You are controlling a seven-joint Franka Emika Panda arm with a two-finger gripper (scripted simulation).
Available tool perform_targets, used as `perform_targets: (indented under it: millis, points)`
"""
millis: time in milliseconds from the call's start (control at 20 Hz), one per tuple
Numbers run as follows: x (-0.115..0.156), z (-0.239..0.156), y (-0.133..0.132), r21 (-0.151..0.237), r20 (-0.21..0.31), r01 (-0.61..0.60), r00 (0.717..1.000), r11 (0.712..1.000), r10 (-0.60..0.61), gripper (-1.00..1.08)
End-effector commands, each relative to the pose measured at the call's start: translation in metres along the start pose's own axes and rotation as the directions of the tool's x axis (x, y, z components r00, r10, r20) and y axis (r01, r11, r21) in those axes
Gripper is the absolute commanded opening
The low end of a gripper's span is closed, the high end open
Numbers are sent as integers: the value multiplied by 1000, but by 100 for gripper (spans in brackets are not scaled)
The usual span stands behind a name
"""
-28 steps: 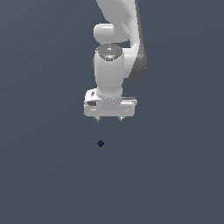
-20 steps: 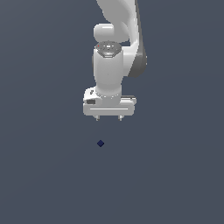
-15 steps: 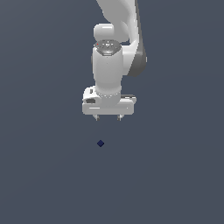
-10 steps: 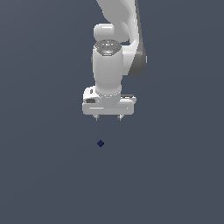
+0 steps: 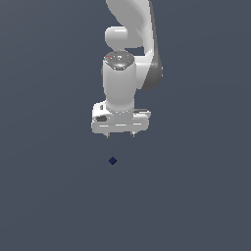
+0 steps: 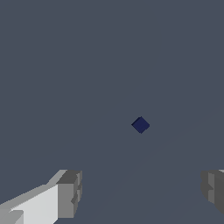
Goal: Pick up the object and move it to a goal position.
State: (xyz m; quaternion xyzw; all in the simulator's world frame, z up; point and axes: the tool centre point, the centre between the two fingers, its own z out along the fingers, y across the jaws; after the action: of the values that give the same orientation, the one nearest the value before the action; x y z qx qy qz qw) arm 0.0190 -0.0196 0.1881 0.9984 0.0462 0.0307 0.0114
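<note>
The object, a tiny dark navy-blue cube (image 5: 112,160), lies on the plain grey floor. It sits below my gripper in the exterior view, slightly toward the exterior view's left of its midline. My white gripper (image 5: 120,135) points down, hangs well above the cube, and is open and empty, with the two short fingertips set wide apart. In the wrist view the cube (image 6: 140,125) shows small and far off, beyond the two grey fingertips (image 6: 70,194), roughly between them. My gripper (image 6: 142,192) holds nothing.
The white arm (image 5: 130,49) rises above the gripper to the picture's upper edge. Only the flat dark grey floor (image 5: 49,196) surrounds the cube in both views.
The gripper has shifted very slightly toward the exterior view's left and stays at about the same height. The cube has not moved. The fingers stay apart.
</note>
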Motion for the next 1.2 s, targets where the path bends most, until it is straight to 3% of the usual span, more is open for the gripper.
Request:
perform_targets:
  millis: [0,300,550,1150]
  points:
    - [2,6,2,-1,4,38,999,999,-38,100]
    - [7,27,10,0,16,166,986,986,-166,100]
    - [12,48,17,6,26,291,956,957,-291,100]
    - [19,98,34,38,35,558,828,829,-559,100]
